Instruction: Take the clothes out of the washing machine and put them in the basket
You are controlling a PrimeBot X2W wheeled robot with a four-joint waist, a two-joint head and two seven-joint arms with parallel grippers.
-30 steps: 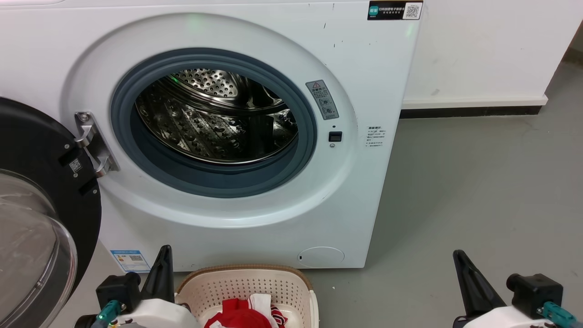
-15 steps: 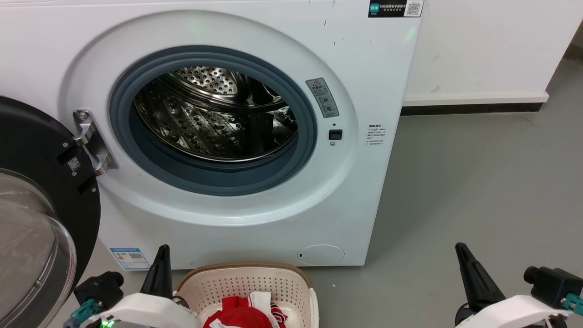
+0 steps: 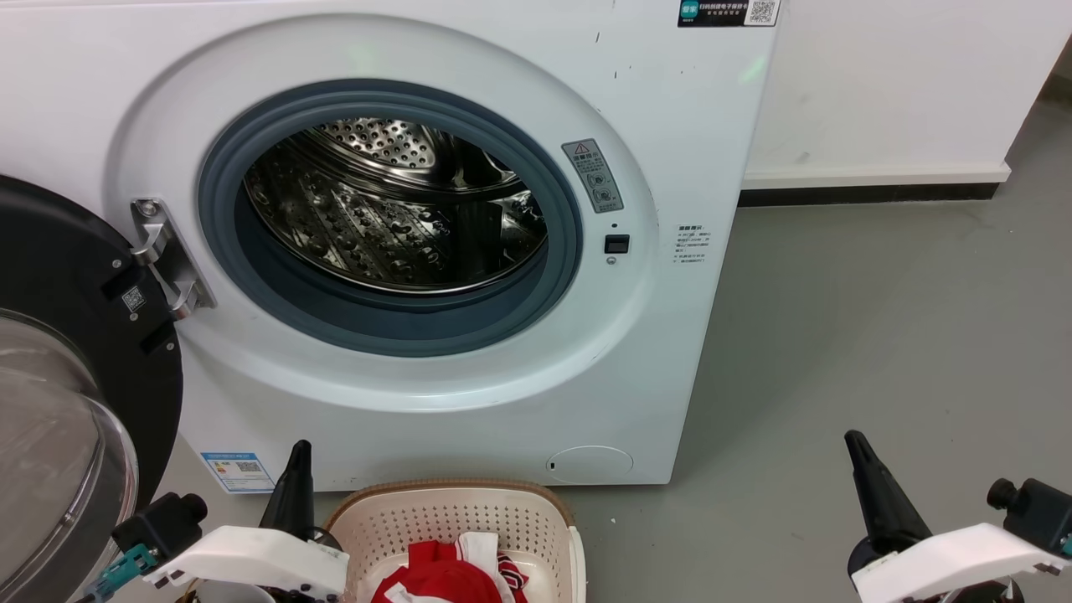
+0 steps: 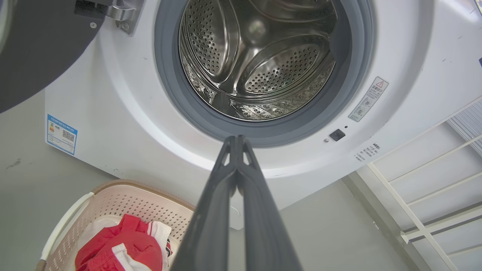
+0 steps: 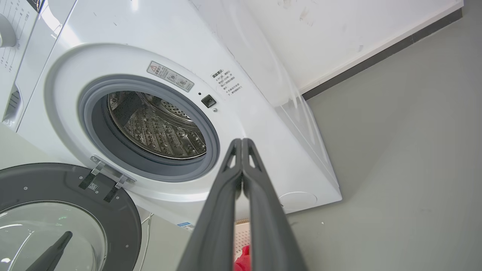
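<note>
- Fingers of the left gripper [image 4: 236, 140] are pressed together at the tips with nothing between them. In the left wrist view they point at the lower edge of the porthole.
- The right gripper [image 5: 241, 141] also has its two dark fingers closed against each other, holding nothing. They aim at the white front panel just right of the porthole.
- In the head view the left gripper sits low, just beside the left side of the basket [image 3: 448, 487]. The right gripper is well apart from it, over the grey floor [image 3: 879, 335].
- The basket is cream with perforated walls and a brown rim. It stands on the floor just in front of the washing machine [image 3: 670, 126], below the porthole.
- The clothes [image 3: 440, 579], red with white panels and thin stripes, lie bunched inside the basket.
- A grey rubber ring [image 3: 394, 335] surrounds the perforated steel drum [image 3: 377, 226].
- The black-framed glass door [image 3: 75, 276] is swung open to the left on a metal hinge [image 3: 163, 260].
</note>
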